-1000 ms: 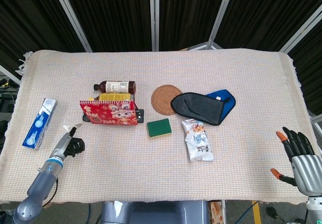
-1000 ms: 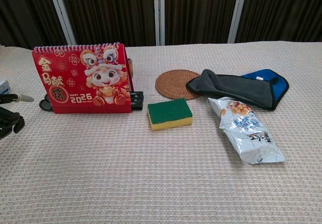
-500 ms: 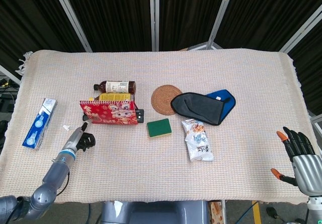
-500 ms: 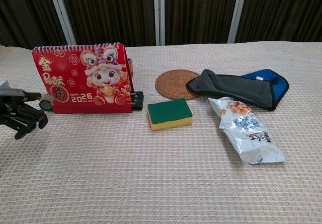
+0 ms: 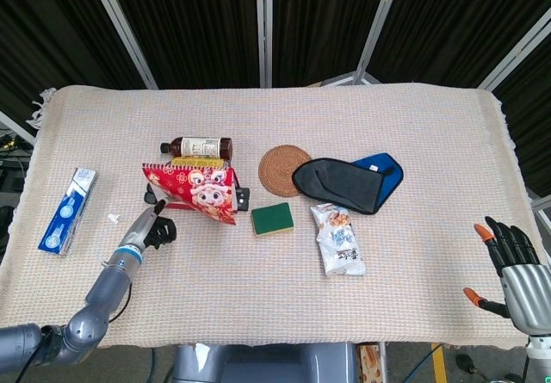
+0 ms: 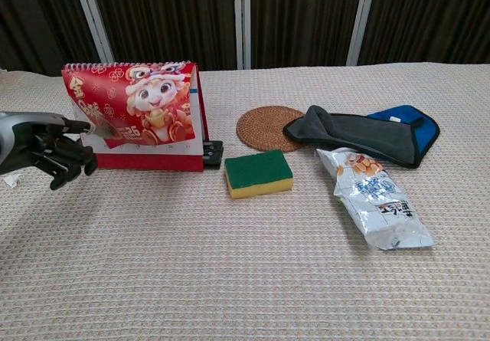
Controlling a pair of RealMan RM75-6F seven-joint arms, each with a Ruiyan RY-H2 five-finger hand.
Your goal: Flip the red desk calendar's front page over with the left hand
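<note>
The red desk calendar (image 5: 194, 189) (image 6: 142, 107) stands at the left of the table. Its front page is lifted off the base and bulges upward. My left hand (image 5: 155, 228) (image 6: 50, 149) is at the page's lower left corner. One outstretched finger touches the raised edge, the other fingers are curled in, and I see no pinch. My right hand (image 5: 516, 271) hovers off the table's near right corner with its fingers spread and nothing in it. Only the head view shows it.
Behind the calendar lies a brown bottle (image 5: 196, 148). A toothpaste box (image 5: 67, 211) lies far left. To the calendar's right are a green sponge (image 5: 272, 219) (image 6: 259, 172), a round woven coaster (image 5: 285, 169), a dark cloth (image 5: 340, 183) and a snack packet (image 5: 338, 239).
My left hand moved right and forward from the table's left side to the calendar. The front page, flat before, is now lifted at its lower left corner. The right hand stayed put.
</note>
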